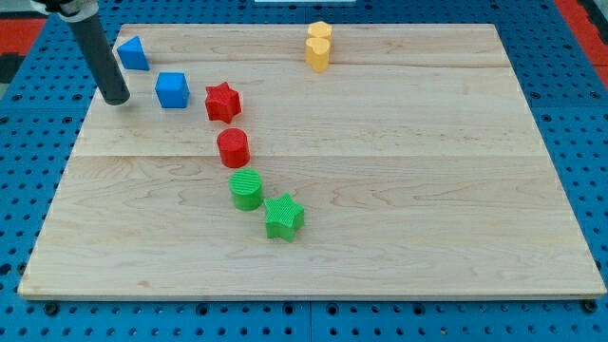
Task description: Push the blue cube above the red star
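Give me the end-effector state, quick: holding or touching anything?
My tip: a bare rod with no jaws, holding nothing. It sits apart from the blue cube, on the view's left of it.

Rod: dark, near-black cylinder, smooth, matte with a faint sheen down one side. Straight, even thickness along the visible length. No markings, screws or cables seen on it.

My tip (115, 99): blunt, rounded-flat end, same dark colour as the shaft, no separate cap distinguishable.

Upper end: rod enters a pale grey or white collar at the top edge of frame, toward the left; mostly cropped, detail not readable. Rest of the arm out of frame.
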Controlling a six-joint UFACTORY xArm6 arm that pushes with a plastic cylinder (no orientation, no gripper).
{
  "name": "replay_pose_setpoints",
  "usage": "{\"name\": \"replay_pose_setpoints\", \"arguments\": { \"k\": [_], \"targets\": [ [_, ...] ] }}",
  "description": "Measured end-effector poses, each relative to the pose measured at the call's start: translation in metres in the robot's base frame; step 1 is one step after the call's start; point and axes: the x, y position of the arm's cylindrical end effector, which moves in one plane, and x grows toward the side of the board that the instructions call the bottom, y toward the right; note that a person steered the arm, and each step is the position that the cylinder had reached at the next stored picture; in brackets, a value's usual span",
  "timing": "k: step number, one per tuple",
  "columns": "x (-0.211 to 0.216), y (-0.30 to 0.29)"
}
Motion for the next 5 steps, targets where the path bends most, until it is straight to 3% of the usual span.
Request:
{"name": "replay_pose_setpoints", "arguments": {
  "k": [2,3,5],
  "targets": [
    [-0.024,0.120],
    [-0.054,0.131],
    [-0.040,0.063]
  ]
}}
